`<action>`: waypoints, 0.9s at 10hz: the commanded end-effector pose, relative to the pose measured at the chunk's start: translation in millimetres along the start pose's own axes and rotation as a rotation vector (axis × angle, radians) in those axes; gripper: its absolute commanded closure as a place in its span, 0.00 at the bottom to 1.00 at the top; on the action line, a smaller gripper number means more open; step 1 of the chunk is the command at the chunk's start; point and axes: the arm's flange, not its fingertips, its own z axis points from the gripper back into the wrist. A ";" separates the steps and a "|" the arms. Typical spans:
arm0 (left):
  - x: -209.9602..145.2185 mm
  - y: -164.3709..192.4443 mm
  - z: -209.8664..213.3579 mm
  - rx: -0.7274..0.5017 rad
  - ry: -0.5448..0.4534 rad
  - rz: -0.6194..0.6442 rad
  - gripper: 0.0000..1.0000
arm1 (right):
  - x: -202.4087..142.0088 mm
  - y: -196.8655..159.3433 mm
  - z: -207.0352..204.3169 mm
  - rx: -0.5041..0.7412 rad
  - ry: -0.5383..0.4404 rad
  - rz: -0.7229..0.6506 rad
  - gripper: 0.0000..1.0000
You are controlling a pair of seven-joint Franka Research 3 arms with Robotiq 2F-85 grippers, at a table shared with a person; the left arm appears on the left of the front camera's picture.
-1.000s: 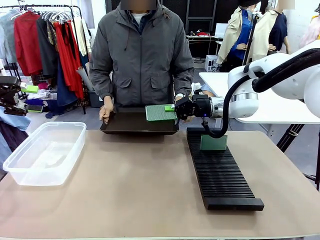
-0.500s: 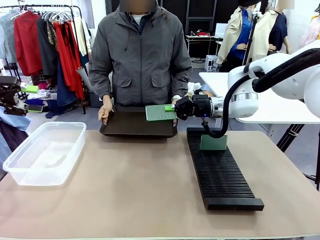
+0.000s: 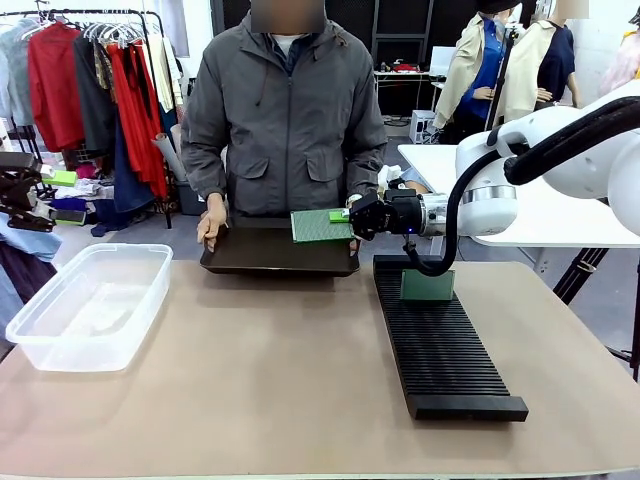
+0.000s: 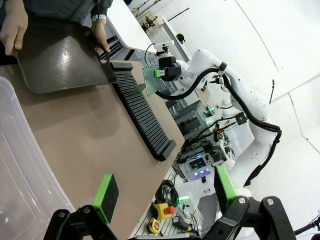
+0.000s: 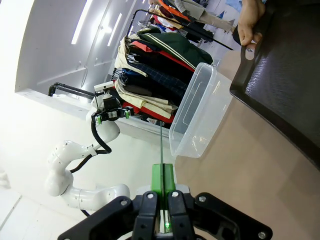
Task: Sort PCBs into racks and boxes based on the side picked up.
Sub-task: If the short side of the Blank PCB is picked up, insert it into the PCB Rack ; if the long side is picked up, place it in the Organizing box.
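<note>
**Right gripper** (image 3: 351, 216): upper centre of the front view, reaching in from picture right. Jaws clamped on the right-hand edge of held PCB (image 3: 320, 226). In the right wrist view, green pads pressed together at bottom centre, with the board seen edge-on as a thin line rising from between them.

**Held PCB:** roughly flat, lighter dotted face up, over the right end of dark tray (image 3: 270, 254). Cannot tell whether lifted clear of the tray or touching it.

**Dark tray:** shallow, smooth, raised rim, at the far edge of table (image 3: 250, 390), centre of frame. Held at its picture-left end by person's hand (image 3: 211, 222). Held at the opposite end by person's other hand (image 4: 101, 41), at the top of the left wrist view.

**Black rack** (image 3: 445, 350): long, narrow, finely slotted, right of centre, running from the far side towards the bottom of the frame. Far end just beside the tray's right corner.

**Second PCB** (image 3: 427, 286): upright in a slot near the rack's far end, below the right gripper's wrist.

**Clear tub** (image 3: 70, 352): see-through, rounded corners, left side of frame, well apart from the rack.

**Left gripper** (image 4: 165, 186): bottom of the left wrist view, green pads spread wide, nothing between them. Tub wall at lower left of that view.
</note>
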 end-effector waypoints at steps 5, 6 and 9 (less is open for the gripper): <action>0.4 -2.6 0.5 -0.007 -0.004 0.009 0.00 | 0.8 1.6 -2.9 0.004 0.002 0.003 1.00; 0.4 -2.6 0.5 -0.007 -0.004 0.009 0.00 | 0.0 0.0 0.0 0.000 0.000 0.000 1.00; 0.4 -2.6 0.5 -0.007 -0.004 0.009 0.00 | -7.2 24.0 17.9 0.061 -0.011 0.057 1.00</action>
